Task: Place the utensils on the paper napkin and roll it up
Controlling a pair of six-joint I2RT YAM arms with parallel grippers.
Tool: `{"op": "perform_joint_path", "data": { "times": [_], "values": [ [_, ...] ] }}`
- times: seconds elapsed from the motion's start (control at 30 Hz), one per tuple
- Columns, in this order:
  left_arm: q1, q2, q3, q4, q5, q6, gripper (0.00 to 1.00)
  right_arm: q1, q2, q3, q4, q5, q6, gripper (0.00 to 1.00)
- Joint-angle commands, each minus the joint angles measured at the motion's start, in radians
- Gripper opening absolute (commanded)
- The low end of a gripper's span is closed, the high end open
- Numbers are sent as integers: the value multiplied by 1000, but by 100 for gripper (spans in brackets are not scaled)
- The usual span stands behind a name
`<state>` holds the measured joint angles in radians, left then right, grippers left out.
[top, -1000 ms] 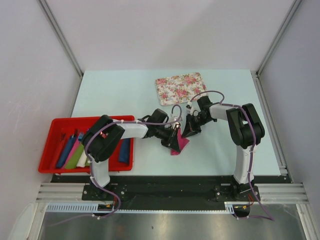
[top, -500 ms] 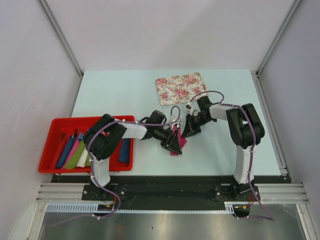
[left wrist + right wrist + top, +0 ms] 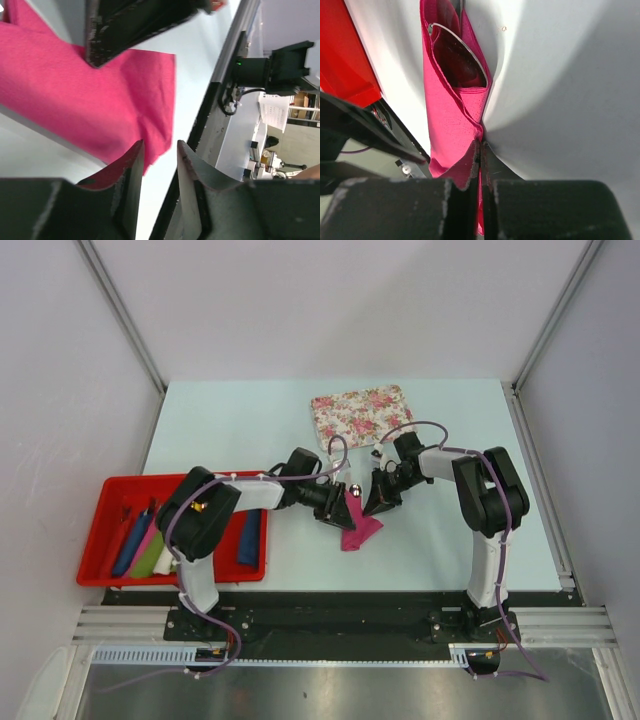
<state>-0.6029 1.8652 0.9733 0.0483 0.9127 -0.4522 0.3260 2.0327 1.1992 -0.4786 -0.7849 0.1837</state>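
Paper napkin (image 3: 358,530) lies mid table (image 3: 250,430) toward the near edge, looks thin, limp and tearable, right gripper (image 3: 480,146) pinched tight on its folded edge, left gripper (image 3: 160,147) slightly apart holding nothing, so grab at the fold

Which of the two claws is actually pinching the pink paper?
The right gripper: its jaws are shut on the paper napkin's edge. The left gripper has its jaws standing apart, clamping nothing.
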Motion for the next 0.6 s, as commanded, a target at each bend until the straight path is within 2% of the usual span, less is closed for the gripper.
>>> {"op": "perform_joint_path", "data": {
  "times": [0.0, 0.33, 0.4, 0.53, 0.57],
  "values": [
    [-5, 37, 45, 4, -14, 14, 36, 1, 18, 11, 15, 73, -43, 0],
    [-5, 118, 12, 309, 32, -232, 32, 5, 23, 25, 17, 75, -33, 0],
    [-6, 147, 16, 309, 15, -244, 32, 7, 21, 25, 17, 73, -32, 0],
    [8, 207, 28, 225, -43, -197, 24, 4, 12, 28, 15, 75, -27, 0],
    [12, 216, 27, 210, -54, -188, 22, 1, 11, 33, 8, 72, -20, 3]
  ]
}}
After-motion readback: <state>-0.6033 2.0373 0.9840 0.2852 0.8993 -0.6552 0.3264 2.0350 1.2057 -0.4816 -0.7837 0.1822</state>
